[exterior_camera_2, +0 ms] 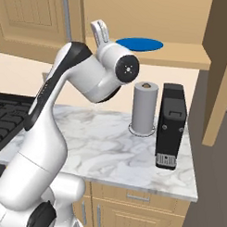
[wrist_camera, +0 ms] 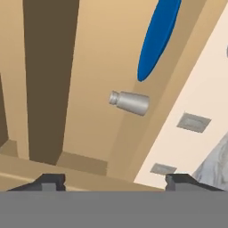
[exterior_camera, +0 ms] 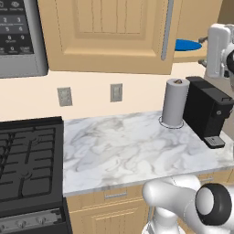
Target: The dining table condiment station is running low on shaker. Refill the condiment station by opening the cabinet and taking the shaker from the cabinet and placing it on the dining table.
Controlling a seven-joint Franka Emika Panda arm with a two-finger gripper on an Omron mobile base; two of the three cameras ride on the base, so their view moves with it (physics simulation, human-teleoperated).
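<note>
The shaker [wrist_camera: 129, 102], a small grey cylinder with a paler cap, stands on the shelf of the cabinet [exterior_camera_2: 182, 55] beside a blue plate [wrist_camera: 158, 38]. It lies sideways in the hand view because the camera is rolled. My gripper [wrist_camera: 113, 182] is open, its two dark tips wide apart with nothing between them, and it is still short of the shaker. In the right base view my gripper [exterior_camera_2: 100, 27] reaches up at the shelf's left end. The cabinet's right door [exterior_camera_2: 221, 68] hangs open. The dining table is out of view.
Under the cabinet, a tall grey paper roll [exterior_camera_2: 144, 107] and a black coffee machine [exterior_camera_2: 170, 124] stand on the marble counter [exterior_camera: 114, 146]. A black stove [exterior_camera: 27, 160] is at the left, a microwave [exterior_camera: 18, 36] above it. The neighbouring cabinet door [exterior_camera: 109, 32] is closed.
</note>
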